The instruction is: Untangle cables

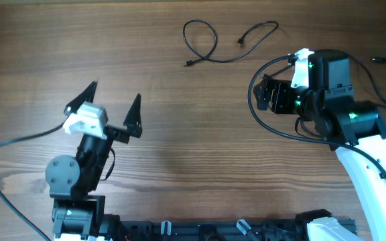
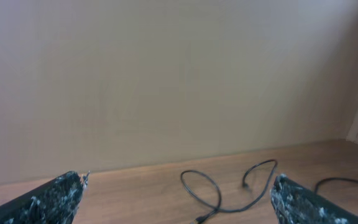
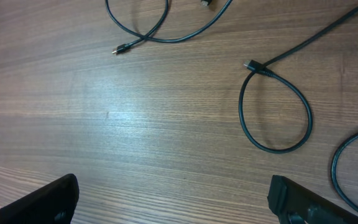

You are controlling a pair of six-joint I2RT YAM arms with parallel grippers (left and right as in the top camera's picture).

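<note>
The table (image 3: pixel 135 124) is brown wood grain with a soft sheen; the cables (image 3: pixel 240 109) have smooth, slightly glossy black sheathing; the left gripper (image 2: pixel 180 176) has rough, matt black fingers (image 2: pixel 55 196) flecked white

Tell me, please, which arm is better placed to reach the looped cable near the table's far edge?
Right, probably. The right gripper hangs open close beside the cable, whose plug lies in its wrist view. The left gripper, also open, sits farther off.
</note>
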